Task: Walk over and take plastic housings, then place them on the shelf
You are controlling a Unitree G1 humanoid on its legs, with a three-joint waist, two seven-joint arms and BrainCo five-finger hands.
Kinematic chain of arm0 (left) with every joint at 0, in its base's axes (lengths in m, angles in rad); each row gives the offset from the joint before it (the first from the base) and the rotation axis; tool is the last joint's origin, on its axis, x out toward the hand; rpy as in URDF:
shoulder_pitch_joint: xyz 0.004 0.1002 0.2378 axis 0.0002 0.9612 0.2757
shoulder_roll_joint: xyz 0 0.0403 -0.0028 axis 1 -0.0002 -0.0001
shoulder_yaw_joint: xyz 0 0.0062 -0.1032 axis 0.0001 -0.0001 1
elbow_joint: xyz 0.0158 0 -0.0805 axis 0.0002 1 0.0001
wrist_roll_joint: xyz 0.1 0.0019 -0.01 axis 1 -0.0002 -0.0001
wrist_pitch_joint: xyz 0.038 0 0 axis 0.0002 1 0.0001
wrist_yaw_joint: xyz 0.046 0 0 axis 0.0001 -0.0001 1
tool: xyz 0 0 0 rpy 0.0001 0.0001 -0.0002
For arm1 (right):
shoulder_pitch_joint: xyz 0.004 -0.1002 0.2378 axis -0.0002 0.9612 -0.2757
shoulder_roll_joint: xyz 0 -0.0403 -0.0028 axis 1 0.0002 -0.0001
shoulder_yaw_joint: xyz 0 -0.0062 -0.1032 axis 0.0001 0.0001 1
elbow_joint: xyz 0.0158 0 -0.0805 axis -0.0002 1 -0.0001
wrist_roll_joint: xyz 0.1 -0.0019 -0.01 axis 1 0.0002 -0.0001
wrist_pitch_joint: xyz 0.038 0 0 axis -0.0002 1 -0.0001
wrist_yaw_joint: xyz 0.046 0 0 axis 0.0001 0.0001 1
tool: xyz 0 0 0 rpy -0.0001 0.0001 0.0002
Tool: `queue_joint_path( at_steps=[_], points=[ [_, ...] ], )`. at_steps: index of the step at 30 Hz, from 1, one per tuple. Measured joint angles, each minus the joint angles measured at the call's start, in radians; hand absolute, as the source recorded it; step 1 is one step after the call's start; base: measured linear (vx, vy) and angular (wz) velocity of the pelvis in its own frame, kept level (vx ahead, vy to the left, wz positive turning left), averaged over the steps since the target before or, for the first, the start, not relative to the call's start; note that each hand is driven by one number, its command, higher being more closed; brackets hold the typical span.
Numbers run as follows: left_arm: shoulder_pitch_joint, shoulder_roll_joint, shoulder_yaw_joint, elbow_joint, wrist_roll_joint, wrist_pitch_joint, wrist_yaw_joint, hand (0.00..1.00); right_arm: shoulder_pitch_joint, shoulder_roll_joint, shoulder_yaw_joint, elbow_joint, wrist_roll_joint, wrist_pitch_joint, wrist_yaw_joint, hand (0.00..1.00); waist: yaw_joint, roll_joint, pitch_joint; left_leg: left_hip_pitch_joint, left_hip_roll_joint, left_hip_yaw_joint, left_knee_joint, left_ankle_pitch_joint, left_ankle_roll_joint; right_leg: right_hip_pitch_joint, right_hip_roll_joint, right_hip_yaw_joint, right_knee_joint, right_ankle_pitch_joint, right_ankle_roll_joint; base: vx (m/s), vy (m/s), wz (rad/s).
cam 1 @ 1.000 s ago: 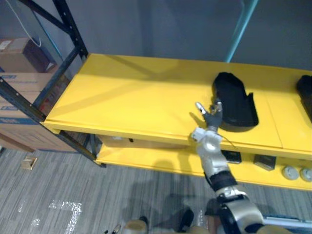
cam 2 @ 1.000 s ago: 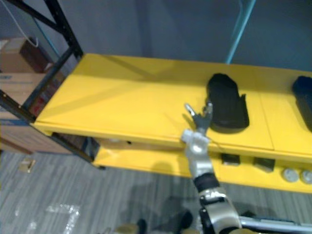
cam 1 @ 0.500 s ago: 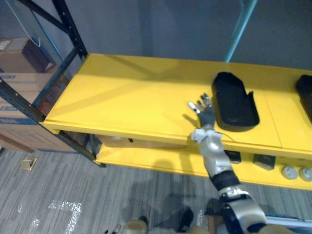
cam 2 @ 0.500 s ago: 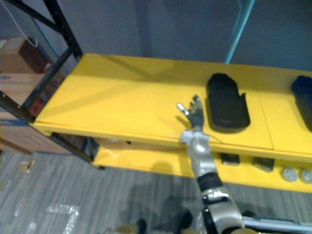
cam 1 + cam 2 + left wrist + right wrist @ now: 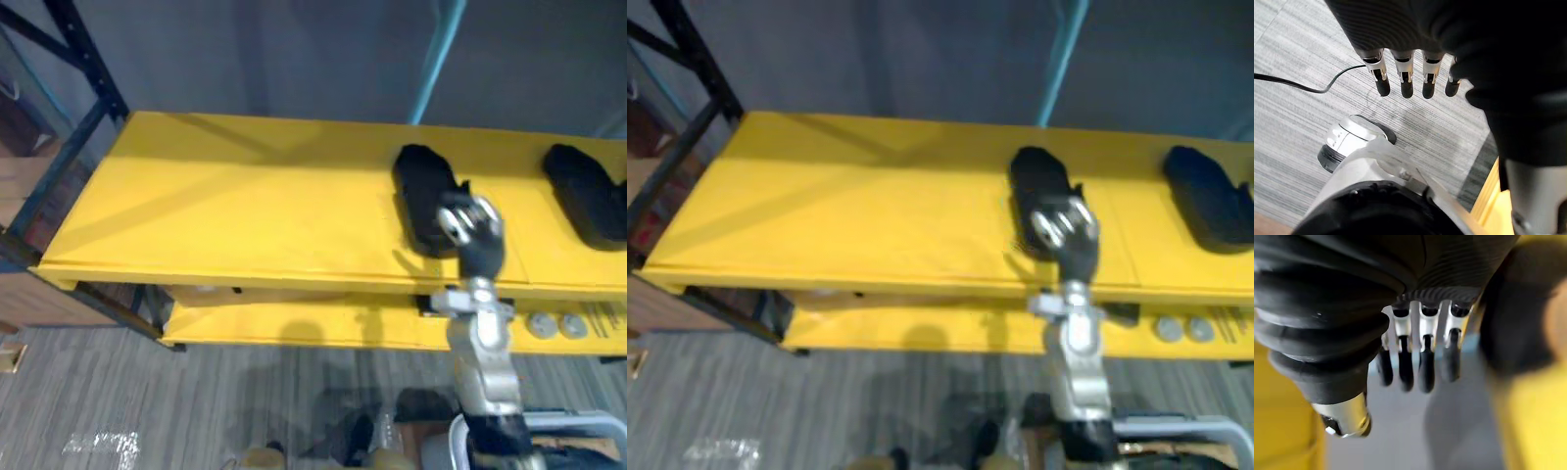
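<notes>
A black plastic housing (image 5: 419, 188) lies on the yellow top shelf (image 5: 245, 211), and a second black housing (image 5: 586, 196) lies further right on the same shelf. My right hand (image 5: 476, 237) is raised in front of the first housing's near right corner. Its fingers (image 5: 1420, 362) are curled, knuckles up, with nothing in them. Whether it touches the housing I cannot tell. My left hand (image 5: 1406, 78) hangs low over the grey floor, its fingers straight and empty.
The black steel upright (image 5: 86, 73) stands at the rack's left end, with a brown box (image 5: 22, 181) behind it. A teal pole (image 5: 436, 49) rises behind the shelf. The lower yellow shelf (image 5: 294, 323) holds small round parts (image 5: 544, 325) at the right.
The camera has swung to the right. My right hand went from spread, left of the housing, to curled at the housing's near right corner.
</notes>
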Motion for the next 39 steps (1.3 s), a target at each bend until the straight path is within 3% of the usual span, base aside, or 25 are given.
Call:
queue_joint_path(
  at_steps=[7, 17, 34, 39],
  points=[
    [-0.012, 0.015, -0.015, 0.000, -0.001, -0.008, 0.006, 0.00, 0.098, 0.000, -0.108, 0.049, 0.040, -0.017, 0.022, 1.00, -0.040, 0.003, -0.003, 0.013, 0.007, 0.033, 0.002, -0.009, -0.003, -0.004, 0.012, 0.031, 0.000, 0.001, 0.000, 0.01, -0.001, -0.16],
    [-0.013, 0.015, -0.036, -0.010, -0.003, 0.000, 0.006, 0.00, 0.020, -0.016, -0.116, 0.189, 0.042, -0.063, 0.077, 1.00, -0.032, 0.020, -0.014, 0.009, 0.006, 0.017, 0.002, -0.009, -0.003, 0.000, 0.010, 0.018, 0.000, 0.001, -0.001, 0.00, -0.001, 0.03],
    [-0.013, 0.024, -0.047, -0.022, 0.009, 0.036, 0.006, 0.00, -0.117, -0.052, -0.108, 0.338, 0.040, -0.058, 0.141, 1.00, -0.008, 0.013, -0.031, -0.010, -0.007, -0.034, 0.014, -0.005, 0.003, 0.010, -0.010, -0.031, 0.000, -0.002, 0.002, 0.00, 0.002, 0.07],
    [-0.012, 0.031, -0.047, -0.022, 0.009, 0.038, 0.006, 0.00, -0.144, -0.070, -0.067, 0.397, 0.032, -0.026, 0.167, 1.00, -0.006, 0.003, -0.038, -0.021, -0.009, -0.054, 0.019, -0.003, 0.004, 0.009, -0.013, -0.040, 0.000, -0.002, 0.002, -0.01, 0.000, 0.10]
  ],
)
